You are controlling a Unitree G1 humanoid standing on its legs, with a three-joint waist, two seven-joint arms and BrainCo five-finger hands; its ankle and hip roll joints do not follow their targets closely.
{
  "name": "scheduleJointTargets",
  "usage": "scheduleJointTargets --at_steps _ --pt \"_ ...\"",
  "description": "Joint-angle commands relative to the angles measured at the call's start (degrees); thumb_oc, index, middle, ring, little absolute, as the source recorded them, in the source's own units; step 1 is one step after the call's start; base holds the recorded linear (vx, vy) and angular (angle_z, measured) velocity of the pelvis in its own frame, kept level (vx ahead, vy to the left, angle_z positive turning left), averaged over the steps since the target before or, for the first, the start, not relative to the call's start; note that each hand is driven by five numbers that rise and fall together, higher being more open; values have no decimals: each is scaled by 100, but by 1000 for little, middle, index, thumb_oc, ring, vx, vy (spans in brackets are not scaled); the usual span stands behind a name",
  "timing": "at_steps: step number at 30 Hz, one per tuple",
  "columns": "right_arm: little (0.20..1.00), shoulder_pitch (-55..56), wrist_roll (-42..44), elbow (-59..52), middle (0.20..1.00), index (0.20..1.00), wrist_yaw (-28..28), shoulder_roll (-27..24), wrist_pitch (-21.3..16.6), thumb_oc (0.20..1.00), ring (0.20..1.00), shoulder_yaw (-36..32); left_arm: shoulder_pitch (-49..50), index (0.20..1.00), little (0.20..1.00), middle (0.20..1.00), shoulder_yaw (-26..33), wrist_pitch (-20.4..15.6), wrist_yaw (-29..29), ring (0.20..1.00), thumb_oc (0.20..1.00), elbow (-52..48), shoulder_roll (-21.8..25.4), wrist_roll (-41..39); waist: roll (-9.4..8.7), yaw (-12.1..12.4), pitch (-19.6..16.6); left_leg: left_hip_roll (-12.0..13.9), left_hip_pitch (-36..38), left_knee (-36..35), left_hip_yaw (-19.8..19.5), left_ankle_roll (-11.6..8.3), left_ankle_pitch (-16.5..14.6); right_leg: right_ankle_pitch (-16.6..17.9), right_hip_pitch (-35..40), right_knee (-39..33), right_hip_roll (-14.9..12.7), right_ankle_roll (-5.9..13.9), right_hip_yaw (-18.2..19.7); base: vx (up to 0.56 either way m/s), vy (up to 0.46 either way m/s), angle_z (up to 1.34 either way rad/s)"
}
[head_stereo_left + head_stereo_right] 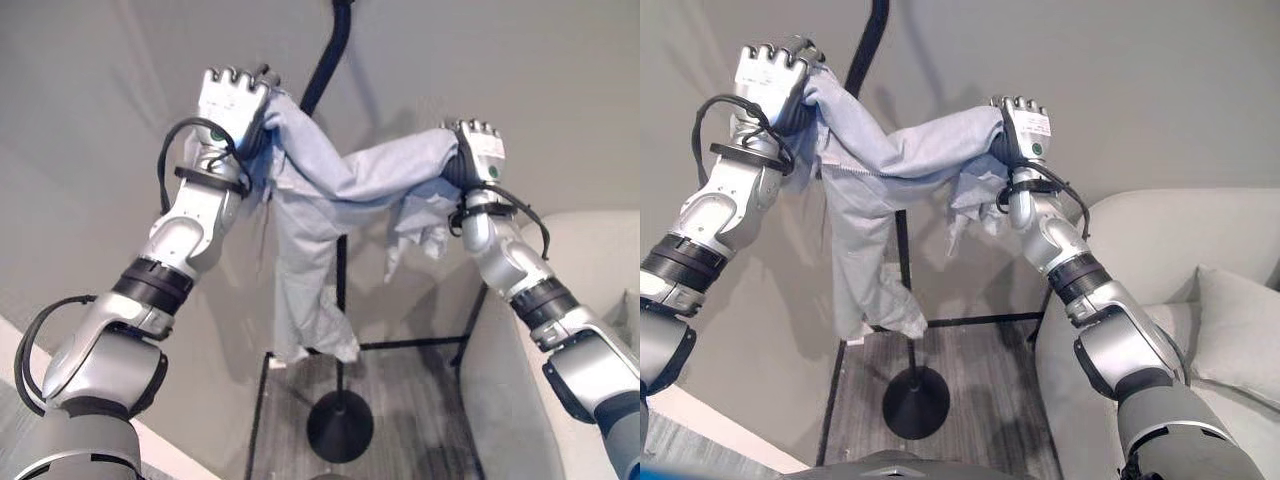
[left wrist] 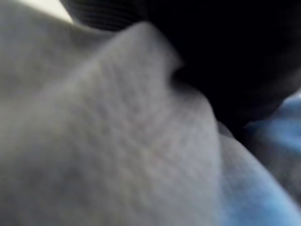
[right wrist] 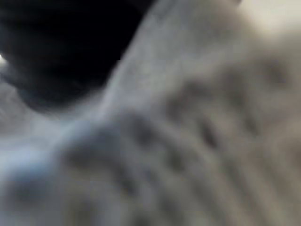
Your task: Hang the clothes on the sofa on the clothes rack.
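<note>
Currently garment point(image 1: 330, 200) stretched mid-frame between left hand point(image 1: 232, 100) upper left and right hand point(image 1: 478, 150) upper right, both fists clenched on it by the rack point(image 1: 340, 270); soft, light, floppy, so grip bunched shoulder cloth.

Home living room: sofa point(image 1: 1160, 260), cushion point(image 1: 1235, 320), clothes rack point(image 1: 910, 400).

Readable text: none.
Back of left hand point(image 1: 232, 100): a small label, print too small to read.
</note>
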Motion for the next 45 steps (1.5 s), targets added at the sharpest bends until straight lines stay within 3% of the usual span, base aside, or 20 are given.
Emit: scheduleJointTargets --at_steps 1,2,4,6,10,16,23,25,29,39,45 --pt "200 -469 -313 -15 200 200 -454 -770 140 200 200 -238 -117 200 200 200 219 197 292 200 200 149 -152 -42 70 -55 -216 15 1122 -2450 -702 -613 876 1638 -30 -2121 817 383 45 158 -100 -14" --pt "200 -439 -357 -67 200 200 -456 -924 162 200 200 -255 -138 200 200 200 183 194 260 200 200 148 -125 1 -1 -70 -237 -21 1112 -2431 -765 -612 802 1512 105 -2453 864 401 247 87 -104 24" --pt "200 -380 -339 -180 200 200 -409 -895 178 200 200 -436 -2 200 200 200 320 163 208 200 200 81 -251 -15 -110 -39 -327 39 1142 -2480 -711 -639 774 1689 336 -2733 719 376 189 112 -138 78" --pt "200 -288 -324 -328 200 200 -391 -902 180 200 200 -515 156 200 200 200 410 148 181 200 200 -28 -243 -18 -95 -27 -442 133 1214 -2637 -748 -660 795 1731 438 -2915 736 357 163 143 -114 83" --pt "200 167 -110 -577 200 200 -424 -1051 120 200 200 -869 520 200 200 200 683 118 261 200 200 -290 -218 -112 -156 33 -726 508 1271 -3194 -1015 -859 990 1621 741 -3428 920 278 -122 128 -144 28" --pt "200 479 91 -1047 200 200 -571 -1527 132 200 200 -1470 703 200 200 200 1016 139 283 200 200 -612 53 -136 -196 -47 -871 755 1314 -3547 -1163 -1005 1094 1433 811 -3469 1080 213 -316 62 -83 22" --pt "200 804 353 -1106 200 200 -355 -1981 -63 200 200 -1665 981 200 200 200 1313 138 282 200 200 -854 268 -126 -260 -86 -935 824 1345 -3570 -1139 -1045 1042 1351 836 -3469 1114 190 -303 35 -6 4" --pt "200 1214 724 -590 200 200 41 -1927 -220 200 200 -1497 1490 200 200 200 1526 77 149 200 200 -956 214 -230 -297 -59 -925 836 1348 -3570 -1090 -1062 1035 1335 833 -3469 1124 171 -277 36 10 -5" --pt "200 1581 861 -91 200 200 205 -1882 -257 200 200 -1495 1987 200 200 200 1779 25 84 200 200 -1089 42 -354 -319 -46 -874 845 1309 -3570 -1097 -1084 1038 1325 797 -3469 1129 163 -280 11 -6 -4" --pt "200 2795 907 83 200 200 563 -1544 -472 200 200 -1771 3418 200 200 200 2419 -161 -87 200 200 -1706 -379 -386 -342 -1 -767 859 1261 -3570 -1157 -1097 1021 1265 771 -3469 1155 115 -321 1 -5 1" --pt "200 3452 1080 17 200 200 679 -1055 -724 200 200 -1884 4130 200 200 200 2742 -299 -77 200 200 -2121 -781 -523 -345 4 -692 862 1282 -3570 -1185 -1096 1002 1233 801 -3469 1154 90 -317 0 0 0"
